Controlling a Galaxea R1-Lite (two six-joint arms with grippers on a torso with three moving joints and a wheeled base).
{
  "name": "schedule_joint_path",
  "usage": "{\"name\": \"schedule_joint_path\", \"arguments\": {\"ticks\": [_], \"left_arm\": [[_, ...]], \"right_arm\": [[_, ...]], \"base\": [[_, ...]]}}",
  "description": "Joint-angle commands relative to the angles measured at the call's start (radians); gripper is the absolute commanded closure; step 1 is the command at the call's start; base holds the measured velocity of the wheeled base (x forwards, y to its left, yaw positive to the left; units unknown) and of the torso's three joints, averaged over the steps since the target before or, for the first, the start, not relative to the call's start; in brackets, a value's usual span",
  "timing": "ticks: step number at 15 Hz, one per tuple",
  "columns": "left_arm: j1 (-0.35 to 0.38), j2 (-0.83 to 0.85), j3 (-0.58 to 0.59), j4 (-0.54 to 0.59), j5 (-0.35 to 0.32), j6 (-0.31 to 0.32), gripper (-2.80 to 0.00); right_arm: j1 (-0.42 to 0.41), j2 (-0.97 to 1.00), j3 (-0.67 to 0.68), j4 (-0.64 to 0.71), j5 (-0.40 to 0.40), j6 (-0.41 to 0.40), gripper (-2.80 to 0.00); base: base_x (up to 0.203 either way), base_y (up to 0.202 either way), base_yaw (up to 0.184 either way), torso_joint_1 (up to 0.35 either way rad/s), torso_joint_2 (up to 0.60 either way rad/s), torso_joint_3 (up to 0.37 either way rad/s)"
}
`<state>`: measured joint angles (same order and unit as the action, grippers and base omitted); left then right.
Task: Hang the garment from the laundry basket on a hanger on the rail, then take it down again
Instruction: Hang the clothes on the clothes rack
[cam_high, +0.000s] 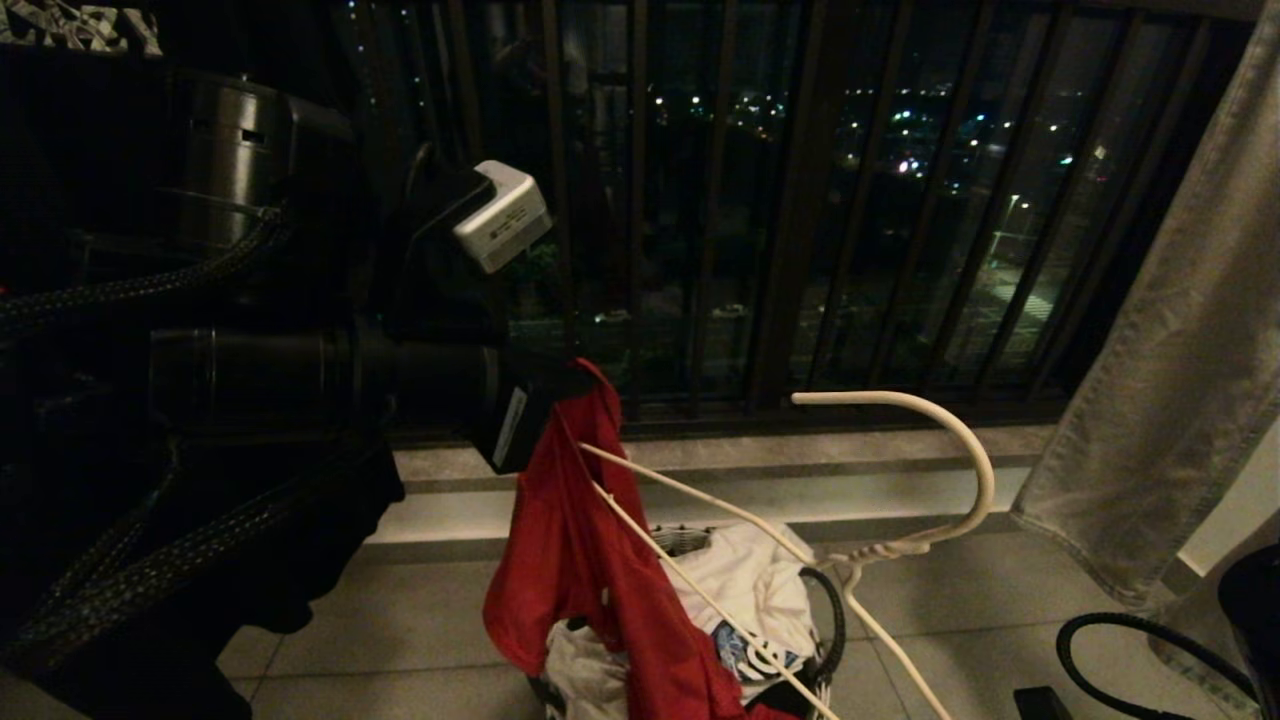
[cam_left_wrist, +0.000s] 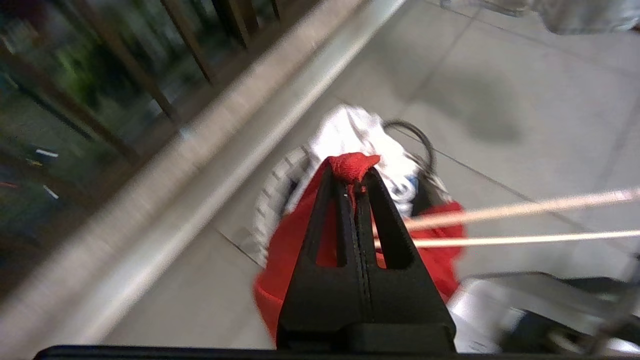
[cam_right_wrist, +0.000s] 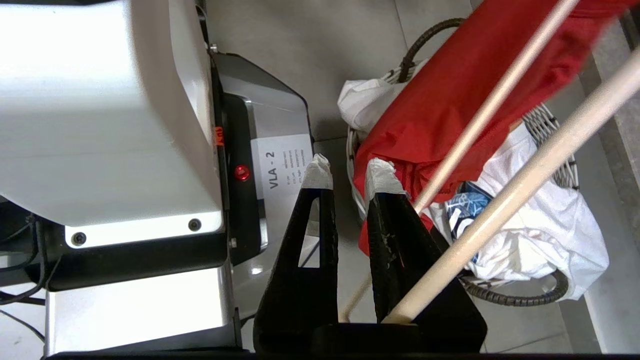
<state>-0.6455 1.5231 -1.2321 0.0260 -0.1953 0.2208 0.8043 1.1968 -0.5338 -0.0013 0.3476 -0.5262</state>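
the red shirt (cam_high: 580, 560) is held up over the laundry basket (cam_right_wrist: 550, 125), its lower part draped into it, pinched at a bunched edge by the left tool (cam_left_wrist: 354, 172), jaws clamped tight on the cloth. the hanger (cam_high: 900, 470) is gripped low in the right tool (cam_right_wrist: 345, 172), tips slightly apart, its long wires slanting up to the shirt, one end apparently already poked into the cloth.

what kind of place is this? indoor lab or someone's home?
Probably a high-rise home balcony at night: dark railing bars with city lights beyond, a tiled floor, and a laundry basket of T-shirts at the robot's feet.
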Motion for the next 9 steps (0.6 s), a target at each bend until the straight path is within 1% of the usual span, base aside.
{"name": "schedule_joint_path", "arguments": {"ticks": [1, 3, 5, 7, 9], "left_arm": [[0.001, 0.038, -0.043, 0.001, -0.001, 0.032, 0.0], [0.007, 0.047, -0.076, 0.015, 0.004, 0.116, 0.0], [0.029, 0.021, -0.076, 0.09, 0.005, 0.165, 0.0], [0.046, -0.015, -0.071, 0.17, 0.004, 0.177, 0.0], [0.046, -0.05, -0.042, 0.196, -0.008, 0.178, 0.0]], "right_arm": [[0.007, 0.0, 0.001, 0.0, 0.002, -0.003, 0.0], [0.012, 0.0, 0.002, 0.0, 0.002, -0.003, 0.0], [0.013, -0.003, 0.002, 0.001, 0.002, -0.003, 0.0], [0.021, -0.005, 0.002, 0.001, 0.002, -0.003, 0.0], [0.032, -0.006, 0.003, 0.002, 0.003, -0.003, 0.0]], "base": [[0.0, 0.0, 0.0, 0.0, 0.0, 0.0], [0.0, 0.0, 0.0, 0.0, 0.0, 0.0], [0.0, 0.0, 0.0, 0.0, 0.0, 0.0], [0.0, 0.0, 0.0, 0.0, 0.0, 0.0], [0.0, 0.0, 0.0, 0.0, 0.0, 0.0]]}}
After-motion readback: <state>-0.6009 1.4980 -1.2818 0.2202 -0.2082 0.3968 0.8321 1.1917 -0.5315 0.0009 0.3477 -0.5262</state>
